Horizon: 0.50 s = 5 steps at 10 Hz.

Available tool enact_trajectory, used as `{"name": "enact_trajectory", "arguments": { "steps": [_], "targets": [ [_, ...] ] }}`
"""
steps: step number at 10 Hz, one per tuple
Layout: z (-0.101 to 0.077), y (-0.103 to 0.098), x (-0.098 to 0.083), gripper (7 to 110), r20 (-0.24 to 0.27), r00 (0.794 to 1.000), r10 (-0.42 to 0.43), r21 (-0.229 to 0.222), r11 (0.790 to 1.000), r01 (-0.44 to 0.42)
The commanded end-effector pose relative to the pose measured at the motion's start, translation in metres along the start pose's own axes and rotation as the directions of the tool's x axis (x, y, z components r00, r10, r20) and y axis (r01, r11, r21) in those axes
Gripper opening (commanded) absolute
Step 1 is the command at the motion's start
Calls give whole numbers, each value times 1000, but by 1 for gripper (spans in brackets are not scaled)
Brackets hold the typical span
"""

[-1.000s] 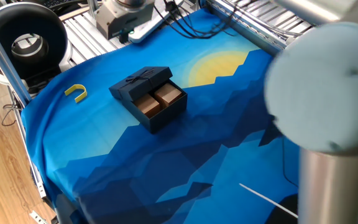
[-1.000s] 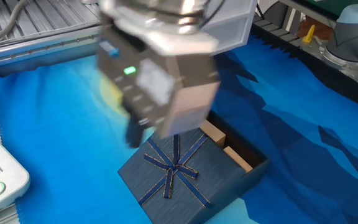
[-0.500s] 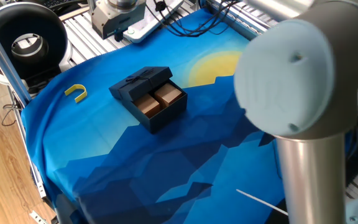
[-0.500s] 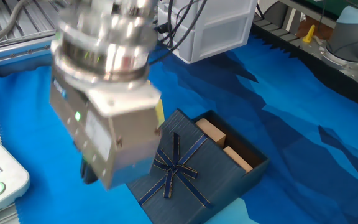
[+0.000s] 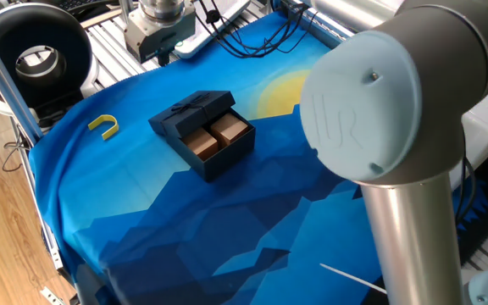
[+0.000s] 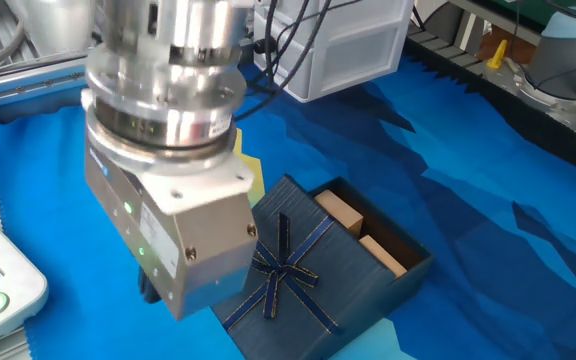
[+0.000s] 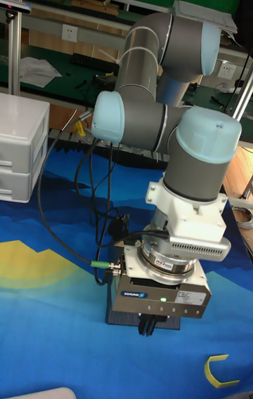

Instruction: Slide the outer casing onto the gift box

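Observation:
The outer casing (image 5: 191, 108), dark navy with a ribbon bow, sits partly over the gift box (image 5: 227, 146) in mid-table. Two tan blocks (image 5: 217, 135) show in the box's uncovered half. In the other fixed view the bow-topped casing (image 6: 290, 278) is at bottom centre, with the tan blocks (image 6: 358, 228) to its right. My gripper (image 7: 147, 326) hangs low just beside the casing's closed end, its silver body (image 6: 173, 235) hiding most of its fingers. Nothing shows between them, and they are nearly shut.
A yellow U-shaped piece (image 5: 103, 126) lies on the blue cloth left of the box. A white drawer unit (image 6: 343, 45) stands at the back. The arm's big elbow joint (image 5: 379, 110) blocks the right side of one fixed view. A black round device (image 5: 34, 51) sits off the table corner.
My gripper has moved from above the box sideways and down to the casing's closed end. The casing and gift box have not moved.

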<state>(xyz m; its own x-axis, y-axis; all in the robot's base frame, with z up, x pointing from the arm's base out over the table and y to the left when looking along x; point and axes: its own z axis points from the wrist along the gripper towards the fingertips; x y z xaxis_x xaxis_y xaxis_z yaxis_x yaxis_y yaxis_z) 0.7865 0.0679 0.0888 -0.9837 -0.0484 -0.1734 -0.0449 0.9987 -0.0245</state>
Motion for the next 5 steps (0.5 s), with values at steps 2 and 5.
{"name": "enact_trajectory", "arguments": {
  "steps": [2,5],
  "targets": [
    [12,14,13,7,-43,999,4,-36,999,-5],
    [19,27,13,7,-19,1000,18,-53,998,-19]
  ]
}}
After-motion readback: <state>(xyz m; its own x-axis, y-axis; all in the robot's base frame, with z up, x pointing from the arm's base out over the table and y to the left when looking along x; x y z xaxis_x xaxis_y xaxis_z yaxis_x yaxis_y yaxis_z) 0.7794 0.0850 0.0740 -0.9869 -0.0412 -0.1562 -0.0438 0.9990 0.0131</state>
